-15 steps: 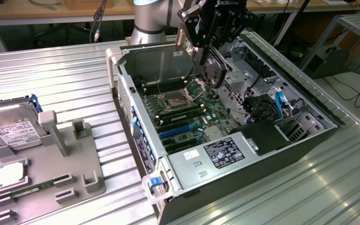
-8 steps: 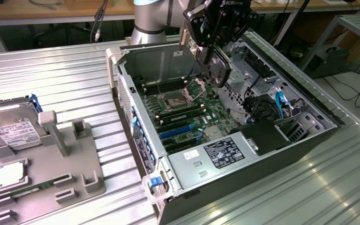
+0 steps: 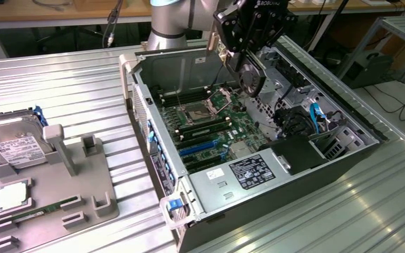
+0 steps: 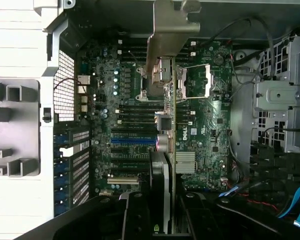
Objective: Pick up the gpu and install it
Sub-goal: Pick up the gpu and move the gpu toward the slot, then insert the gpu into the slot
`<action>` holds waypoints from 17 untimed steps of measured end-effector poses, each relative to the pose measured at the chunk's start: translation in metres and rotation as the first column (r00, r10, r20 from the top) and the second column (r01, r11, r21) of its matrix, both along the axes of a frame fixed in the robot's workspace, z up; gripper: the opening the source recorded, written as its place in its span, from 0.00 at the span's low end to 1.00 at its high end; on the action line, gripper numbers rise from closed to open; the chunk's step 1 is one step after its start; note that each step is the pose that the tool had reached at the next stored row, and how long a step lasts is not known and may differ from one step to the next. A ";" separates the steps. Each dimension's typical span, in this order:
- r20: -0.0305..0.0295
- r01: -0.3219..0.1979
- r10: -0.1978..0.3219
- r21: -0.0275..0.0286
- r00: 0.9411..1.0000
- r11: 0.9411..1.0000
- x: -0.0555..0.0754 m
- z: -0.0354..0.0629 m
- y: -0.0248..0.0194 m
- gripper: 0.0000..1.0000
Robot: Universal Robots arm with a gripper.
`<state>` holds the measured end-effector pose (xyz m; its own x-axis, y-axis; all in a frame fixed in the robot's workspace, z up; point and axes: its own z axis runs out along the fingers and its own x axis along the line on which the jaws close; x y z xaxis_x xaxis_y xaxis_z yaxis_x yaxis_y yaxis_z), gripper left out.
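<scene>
gripper (image 3: 239, 52): mine, jaws pinching the gpu by its upper edge
gpu (image 3: 250, 78): hanging on edge, fan face showing, over the open case (image 3: 141, 100) and above the board (image 3: 213, 129)
blue slots (image 3: 196, 149): exterior view, 7 o'clock from the gpu
tray (image 3: 55, 195): 8 o'clock from the case, drive (image 3: 16, 147) on it

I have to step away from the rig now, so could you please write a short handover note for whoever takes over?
Gripper: shut on the gpu, which hangs edge-down with its fan face showing.
Where: the card is above the open computer case, over the motherboard and not touching it.
Done: gpu picked up.
Left: the card is not yet seated in a slot.
</scene>
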<state>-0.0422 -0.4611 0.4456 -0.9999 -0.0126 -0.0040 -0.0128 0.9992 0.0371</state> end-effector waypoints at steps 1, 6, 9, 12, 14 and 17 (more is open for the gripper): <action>0.000 0.000 0.000 0.000 1.000 1.000 0.000 0.0000 0.0000 0.28; 0.000 0.000 0.000 0.000 1.000 1.000 0.000 0.0000 0.0000 0.28; 0.000 0.000 0.000 0.000 1.000 1.000 0.000 0.0000 0.0000 0.28; 0.000 0.000 0.000 0.000 1.000 1.000 0.000 0.0000 0.0000 0.28; 0.000 -0.002 0.002 0.000 1.000 1.000 0.000 0.0000 0.0000 0.28; 0.000 -0.019 0.019 0.000 1.000 1.000 0.000 0.0000 0.0000 0.28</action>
